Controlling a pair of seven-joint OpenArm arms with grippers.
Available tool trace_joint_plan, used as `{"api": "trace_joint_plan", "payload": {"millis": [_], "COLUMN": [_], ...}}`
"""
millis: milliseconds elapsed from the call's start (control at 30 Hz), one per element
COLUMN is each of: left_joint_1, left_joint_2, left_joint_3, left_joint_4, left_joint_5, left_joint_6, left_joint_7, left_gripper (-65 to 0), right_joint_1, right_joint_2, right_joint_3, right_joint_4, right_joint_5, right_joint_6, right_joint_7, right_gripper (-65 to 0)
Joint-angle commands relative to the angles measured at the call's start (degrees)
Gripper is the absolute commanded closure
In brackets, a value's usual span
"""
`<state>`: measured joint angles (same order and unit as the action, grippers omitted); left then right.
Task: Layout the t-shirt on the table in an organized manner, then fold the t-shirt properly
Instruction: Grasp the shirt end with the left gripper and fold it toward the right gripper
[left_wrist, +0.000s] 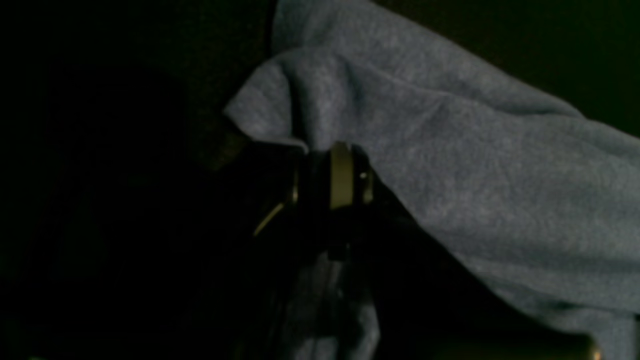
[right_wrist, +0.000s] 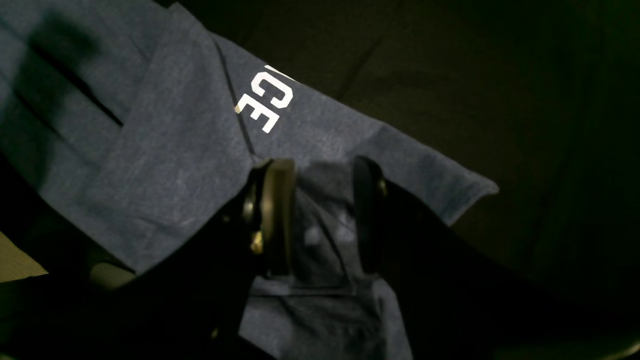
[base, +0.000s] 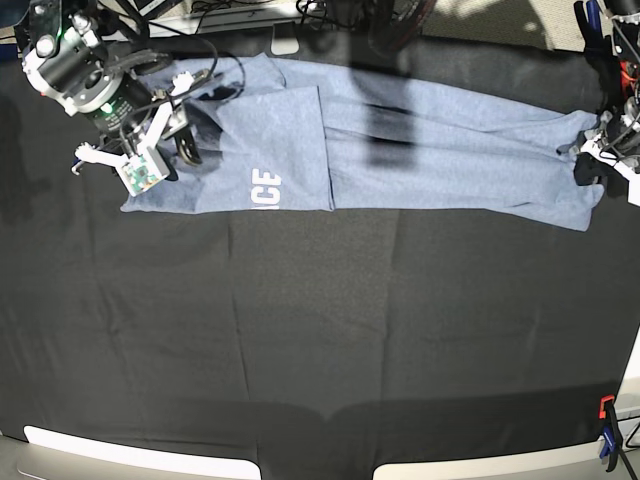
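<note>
Fabric of the t-shirt lies stretched in a long band along the far part of the desk, which is covered by a black cloth. The shirt reaches from the left side of the base view almost to its right edge. Near the left end one layer is folded over, and white letters "ICE" show at its lower edge. A dark shadow crosses the middle of the band.

The right hand is at the left end of the shirt in the base view. In the right wrist view its two fingers stand clearly apart, and blue fabric lies between them and below them. The fingers do not press on this fabric but only stand over it. The white letters "CE" are just beyond the fingertips, beside a fold line.

The left hand is at the right end of the shirt in the base view, close to the desk edge. In the left wrist view it is very dark; the fingers seem to be closed together, with a bunched corner of the t-shirt pinched at the tips and lifted into a small peak.

An orange and blue clamp sits at the near right corner of the desk.
</note>
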<state>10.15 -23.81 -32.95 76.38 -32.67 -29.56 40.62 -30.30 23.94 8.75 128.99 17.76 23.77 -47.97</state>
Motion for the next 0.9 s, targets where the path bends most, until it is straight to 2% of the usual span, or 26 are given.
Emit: {"api": "trace_joint_plan", "payload": {"millis": [0,33,133,167,233,333,433,567,700,767,800,867], "left_joint_1": [0.09,0.85,4.22,5.51,8.11,11.28,13.25,14.62,14.27,13.94,13.66,12.96], "left_joint_2": [-1.46,-1.42,-0.13,0.96,4.07,9.66,13.73,16.44,16.72,17.18,17.46,17.99], "left_joint_3": [-0.46,-0.46,-0.44,-0.44,-0.37,0.02,2.97,11.45,21.9,26.58,28.72,32.61], "left_joint_4": [3.04,5.66,15.47,18.88,25.14,32.48,37.88,41.94,42.32,42.32,42.32,42.32], "left_joint_5": [-0.31,-0.35,-0.37,-0.37,-0.98,-5.05,-7.06,-7.02,-5.92,-3.76,-2.64,-0.52], "left_joint_6": [0.48,0.7,7.34,7.82,7.96,7.69,6.75,5.97,5.99,6.03,6.1,8.76], "left_joint_7": [-0.57,0.15,1.55,1.77,1.77,2.1,5.9,7.96,7.26,6.69,6.05,4.26], "left_gripper": [0.0,0.0,0.0,0.0,0.0,0.0,0.0,0.0,0.0,0.0,0.0,0.0], "right_joint_1": [0.15,0.15,0.17,0.17,0.2,0.76,2.34,4.79,6.4,6.8,6.8,6.75], "right_joint_2": [0.48,0.48,0.5,0.5,0.5,0.48,0.5,0.5,0.46,0.48,0.5,0.46], "right_joint_3": [0.35,0.35,0.35,0.35,0.35,0.35,0.35,0.35,0.35,0.35,0.35,0.61], "right_joint_4": [1.01,0.94,0.85,0.85,0.85,0.85,0.85,0.85,0.85,0.85,0.85,0.85], "right_joint_5": [-0.68,-1.66,-4.35,-4.35,-4.28,-4.31,-4.33,-4.33,-6.62,-10.75,-13.25,-18.05], "right_joint_6": [-0.33,-0.33,-0.37,-0.35,-0.37,-0.37,-0.37,-0.39,-0.42,-2.73,-5.4,-10.1], "right_joint_7": [1.44,1.73,2.67,2.86,3.39,3.58,3.54,3.21,2.29,2.27,2.27,1.6], "right_gripper": [-19.1,-19.1,-19.1,-19.1,-19.1,-19.1,-19.1,-19.1,-19.1,-19.1,-19.1,-19.1]}}
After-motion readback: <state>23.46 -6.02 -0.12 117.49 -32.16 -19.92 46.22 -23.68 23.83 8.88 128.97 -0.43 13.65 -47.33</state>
